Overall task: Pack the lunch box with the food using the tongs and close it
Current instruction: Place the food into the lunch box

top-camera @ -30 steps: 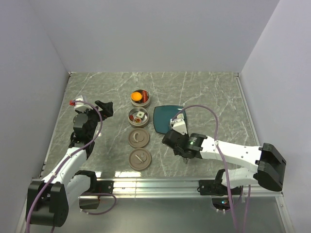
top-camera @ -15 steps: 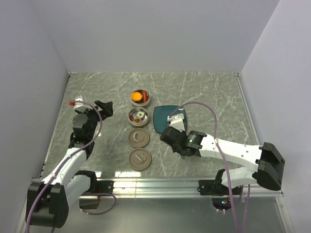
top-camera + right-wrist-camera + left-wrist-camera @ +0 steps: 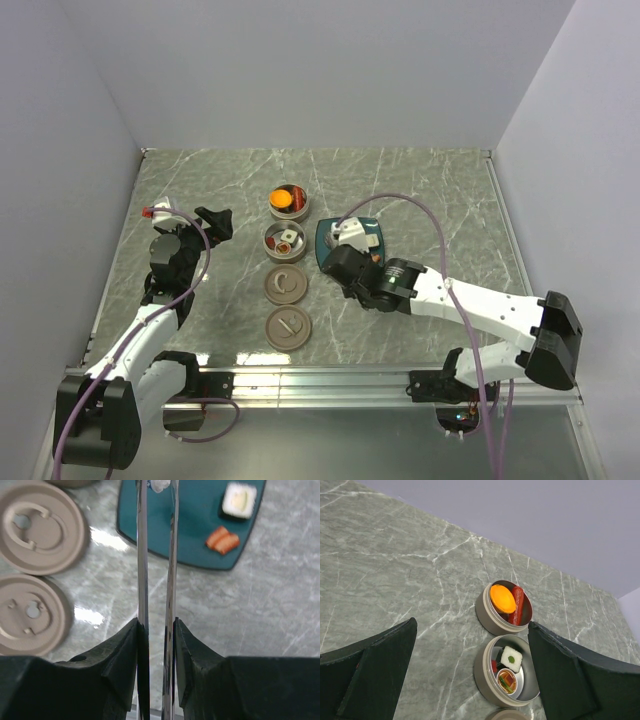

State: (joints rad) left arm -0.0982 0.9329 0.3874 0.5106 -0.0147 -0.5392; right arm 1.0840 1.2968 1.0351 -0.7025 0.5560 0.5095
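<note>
My right gripper [image 3: 156,625] is shut on the tongs [image 3: 142,555], whose two slim metal arms are squeezed close together. Their tips reach the left part of the teal plate [image 3: 200,530], where a small white piece [image 3: 160,485] sits between them, cut off by the frame edge. A white roll [image 3: 240,500] and a red-orange salmon slice [image 3: 223,539] lie on the plate. The lunch box is two round tins. The far tin [image 3: 486,614] holds an orange ball [image 3: 502,598] and a sausage; the near tin [image 3: 485,680] holds a white cube [image 3: 511,658]. My left gripper [image 3: 471,630] is open and held above the table.
Two round beige lids [image 3: 284,286] [image 3: 289,327] lie in a row nearer me than the tins [image 3: 285,240]. The teal plate [image 3: 330,238] sits just right of the near tin, under my right gripper [image 3: 342,262]. Grey walls close in the marble table on three sides.
My right arm has swung left and away from me, over the teal plate. Its jaws have squeezed the tongs narrower. The left arm has not moved.
</note>
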